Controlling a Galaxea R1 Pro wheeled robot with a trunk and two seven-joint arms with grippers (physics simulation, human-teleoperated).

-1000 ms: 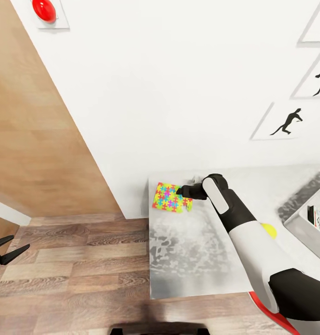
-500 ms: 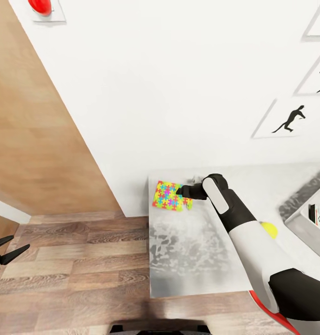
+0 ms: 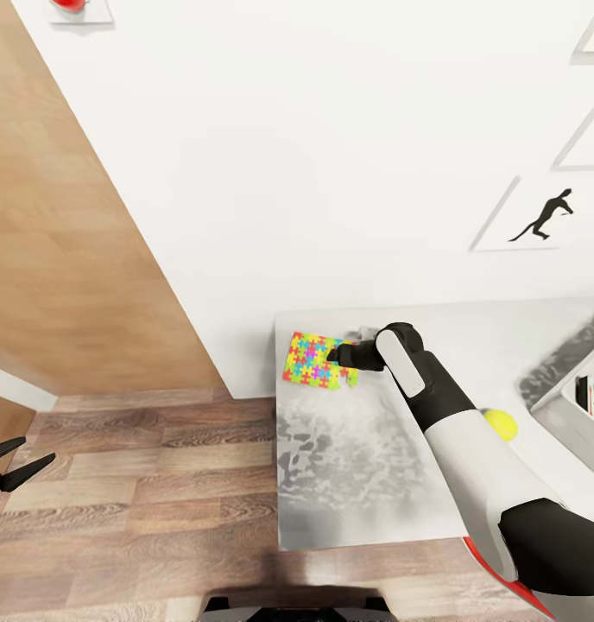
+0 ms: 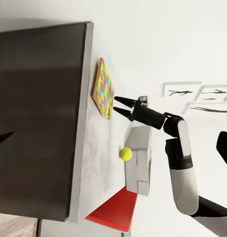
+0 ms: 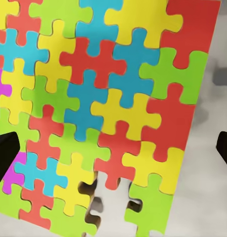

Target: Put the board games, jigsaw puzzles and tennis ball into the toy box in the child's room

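Note:
One jigsaw puzzle (image 3: 311, 360) lies flat at the far left corner of the light grey table (image 3: 357, 484), close to the wall. My right gripper (image 3: 335, 354) hovers open just over its right part. Both black fingertips (image 5: 4, 154) stand wide apart on either side of the multicoloured pieces (image 5: 108, 98), with nothing between them. The left wrist view has the puzzle (image 4: 103, 89) and the spread right gripper (image 4: 116, 104) side on. The tennis ball (image 3: 502, 423) rests behind my right forearm, next to the grey toy box (image 3: 566, 413), which holds a printed box. My left gripper (image 3: 8, 465) hangs open over the floor.
The white wall runs right behind the table, with black silhouette pictures (image 3: 543, 216) on it. A wooden door panel (image 3: 64, 259) stands at the left. Wood-plank floor (image 3: 142, 501) lies left of the table. A flat red thing (image 4: 115, 211) sits at the table's near edge.
The whole head picture has slid upward a little, so the camera has moved. My right gripper stays open over the jigsaw, and my left arm has not moved.

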